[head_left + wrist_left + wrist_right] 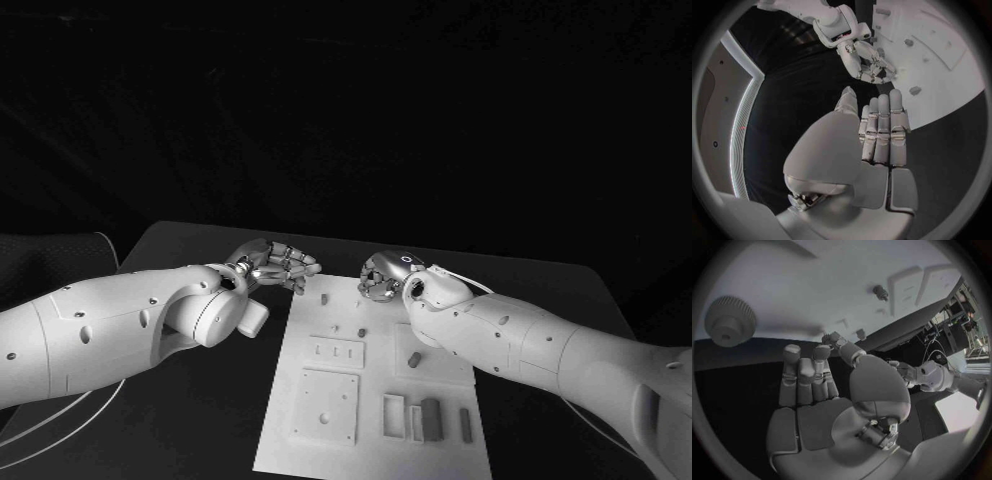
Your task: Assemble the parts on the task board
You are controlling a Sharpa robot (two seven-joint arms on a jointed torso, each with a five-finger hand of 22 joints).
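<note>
Two hands hover at the far edge of the task board [310,330], which lies mid-table [188,420]. Left hand [274,265] sits off the board's far left corner, right hand [387,275] over the far edge; both hold nothing, fingers loosely curled. Small parts [414,359] rest on the board, and a gear [731,320] near its edge.

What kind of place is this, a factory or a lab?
Probably a robotics lab or test bench: a black table carries a white task board with small parts, and cluttered equipment racks stand off to the side.
</note>
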